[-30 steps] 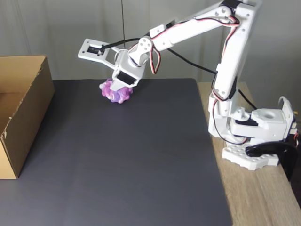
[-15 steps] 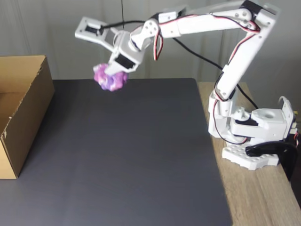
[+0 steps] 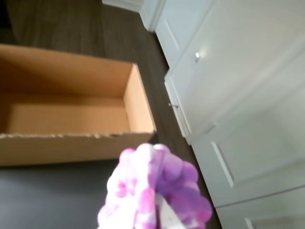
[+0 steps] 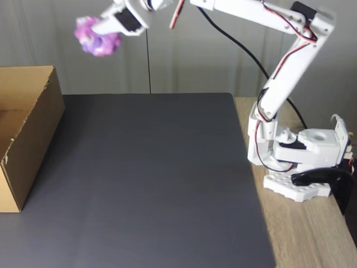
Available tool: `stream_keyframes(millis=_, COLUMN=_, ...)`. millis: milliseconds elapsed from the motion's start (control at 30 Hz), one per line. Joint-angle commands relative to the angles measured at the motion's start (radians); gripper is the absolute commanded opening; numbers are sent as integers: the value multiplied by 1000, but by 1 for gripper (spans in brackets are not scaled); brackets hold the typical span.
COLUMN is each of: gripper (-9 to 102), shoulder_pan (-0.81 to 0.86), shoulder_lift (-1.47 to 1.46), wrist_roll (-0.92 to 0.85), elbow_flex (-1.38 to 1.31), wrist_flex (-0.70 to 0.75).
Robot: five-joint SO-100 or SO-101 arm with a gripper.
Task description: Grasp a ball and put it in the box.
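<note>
Ball [image 4: 96, 38], knobby and marbled in purple, pink and white, hung high in the air at about the 11 o'clock corner of the fixed view, well above the dark mat [image 4: 150, 178] and just short of the box [image 4: 33, 128]. The end effector [image 4: 103, 33] was pinching it, its white plastic fingers closed against the ball's bumpy sides.

A matte, charcoal-grey mat covered most of the counter [image 4: 312, 234], whose bare strip at 3 to 5 o'clock showed pale wood grain. Behind it stood a plain grey-white wall with faint vertical seams, and a thin dark cord [image 4: 148, 61] hung straight down at 12 o'clock. The arm's white, blocky base [image 4: 301, 162] sat on the wood at about 4 o'clock, with red, black and white wires looping along its jointed links and a black clamp at the counter's edge.

The box stood at 9 o'clock, open-topped, of brown corrugated cardboard with plain tan walls and a slightly ragged cut edge.

In the wrist view the ball [image 3: 155, 191] sat at 6 o'clock, glossy and lumpy, with a sliver of white finger against it. The box [image 3: 71, 114] lay at 9 to 10 o'clock, its smooth tan floor bare. White panelled doors [image 3: 238, 95] with a small round knob ran from 1 to 5 o'clock, above a dark wood-grain floor [image 3: 71, 24] at 11 o'clock.
</note>
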Motion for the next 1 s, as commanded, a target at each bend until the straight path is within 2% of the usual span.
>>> stream_keyframes(millis=0, gripper=0, shoulder_pan=-41, shoulder_lift=-26, wrist_roll=-9, elbow_flex=-153, wrist_flex=5)
stream_keyframes(millis=200, gripper=0, shoulder_pan=-146, shoulder_lift=-124, wrist_roll=-21, elbow_flex=-336, wrist_flex=-15)
stream_keyframes(millis=467, gripper=1, shoulder_pan=-279, shoulder_lift=-247, wrist_roll=-25, elbow_flex=-380, wrist_flex=-209)
stream_keyframes(millis=733, gripper=2, shoulder_pan=-301, shoulder_lift=-472, wrist_roll=-29, elbow_flex=-546, wrist_flex=-322)
stream_keyframes(millis=967, gripper=3, shoulder_pan=-278, shoulder_lift=-747, wrist_roll=-29, elbow_flex=-792, wrist_flex=-354)
